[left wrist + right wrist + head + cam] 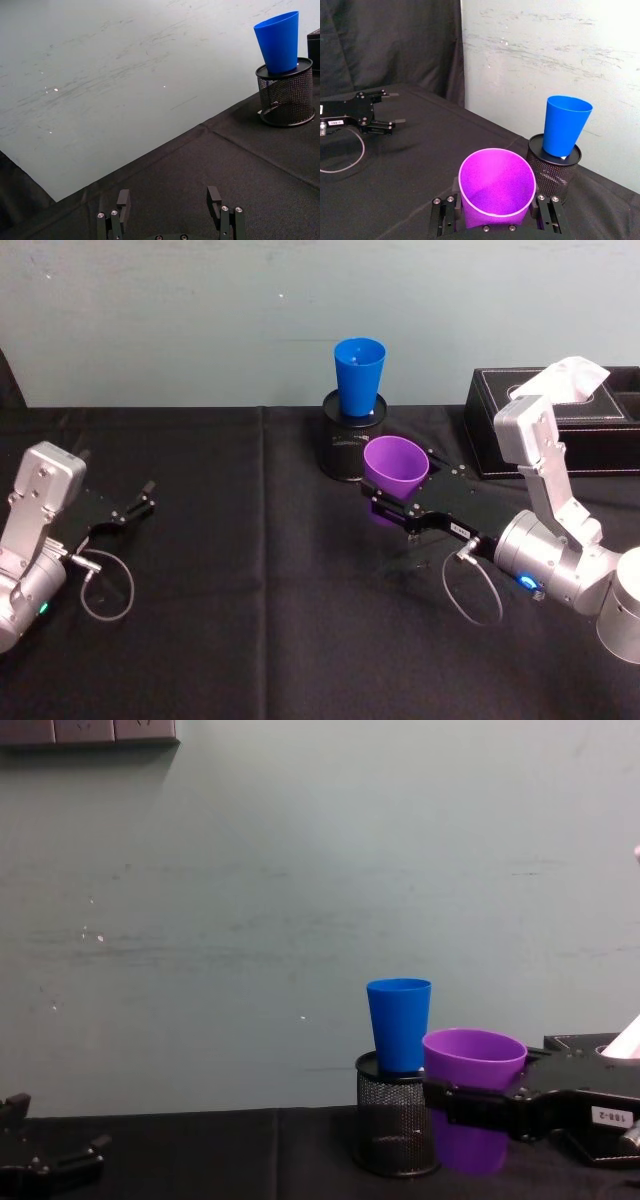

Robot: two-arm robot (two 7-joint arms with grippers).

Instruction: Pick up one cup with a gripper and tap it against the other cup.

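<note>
**Purple cup (395, 465) poised for the tap**

It stands upright, clamped in the right gripper (400, 480), just beside the mesh holder (340, 445) that props the blue cup (359, 375) up near its rim. Left gripper (118, 472) idles open and empty, well apart from the holder.

We are viewing a pale grey-green wall (150, 310) that is spanning the top of the head view, with faint scuffs running across it. Below it, a table (250, 640) is lying under black cloth, a seam (263, 540) running down its centre. Grey panels (85, 730) are sitting at the chest view's upper left. A dark curtain (385, 45) is hanging at the right wrist view's left.
</note>
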